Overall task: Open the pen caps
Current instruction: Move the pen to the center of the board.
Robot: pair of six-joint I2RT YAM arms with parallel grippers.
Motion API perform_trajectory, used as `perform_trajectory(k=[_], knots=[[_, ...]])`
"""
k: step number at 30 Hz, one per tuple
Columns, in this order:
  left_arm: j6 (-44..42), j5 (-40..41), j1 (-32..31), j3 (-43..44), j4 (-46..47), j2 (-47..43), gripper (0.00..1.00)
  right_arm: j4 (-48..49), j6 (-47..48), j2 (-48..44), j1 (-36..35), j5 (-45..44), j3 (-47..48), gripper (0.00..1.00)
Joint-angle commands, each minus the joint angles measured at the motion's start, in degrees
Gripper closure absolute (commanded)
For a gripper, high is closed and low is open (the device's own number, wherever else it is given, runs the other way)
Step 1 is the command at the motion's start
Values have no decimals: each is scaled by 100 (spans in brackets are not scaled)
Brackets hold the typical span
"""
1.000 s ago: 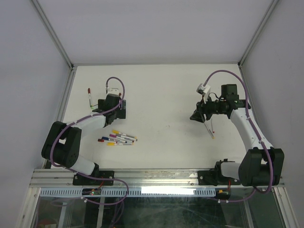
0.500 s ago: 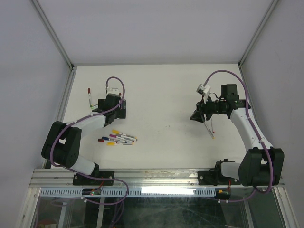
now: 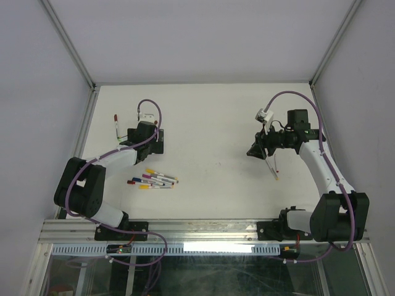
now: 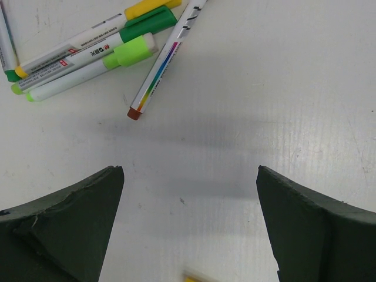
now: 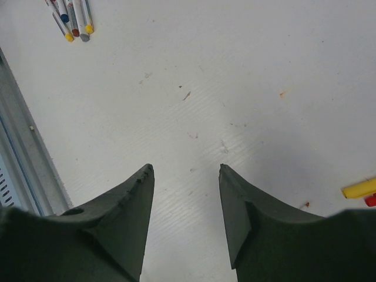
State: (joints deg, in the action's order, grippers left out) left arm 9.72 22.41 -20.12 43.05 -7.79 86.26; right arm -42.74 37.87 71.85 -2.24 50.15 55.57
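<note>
Several pens (image 3: 154, 180) with white-grey barrels and coloured ends lie in a cluster at the front left. One more pen (image 3: 117, 127) with a red cap lies at the far left. My left gripper (image 3: 155, 143) is open and empty just above the table. In the left wrist view the gripper (image 4: 189, 170) faces several pens (image 4: 88, 56) with yellow and green caps and a brown-tipped pen (image 4: 161, 70). My right gripper (image 3: 252, 152) is open and empty, and so it shows in the right wrist view (image 5: 185, 167). Thin pens (image 3: 271, 165) lie just beside it.
A yellow piece (image 5: 358, 189) and a red piece (image 5: 371, 201) lie at the right edge of the right wrist view. A blurred yellow end (image 4: 197, 276) shows between the left fingers (image 4: 76, 223). The metal frame rail (image 3: 197, 229) runs along the table's near edge.
</note>
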Motion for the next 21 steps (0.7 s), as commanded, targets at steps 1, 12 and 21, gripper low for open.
perform_trajectory(k=[1, 12, 21], knots=[[-108, -79, 78, 255, 108, -15, 1, 54, 89, 3, 22, 59, 32, 49], [-102, -123, 111, 272, 110, 5, 1, 42, 89, 13, 28, 60, 42, 49], [-90, -203, 152, 294, 111, 23, 1, 47, 86, 22, 26, 67, 42, 49]])
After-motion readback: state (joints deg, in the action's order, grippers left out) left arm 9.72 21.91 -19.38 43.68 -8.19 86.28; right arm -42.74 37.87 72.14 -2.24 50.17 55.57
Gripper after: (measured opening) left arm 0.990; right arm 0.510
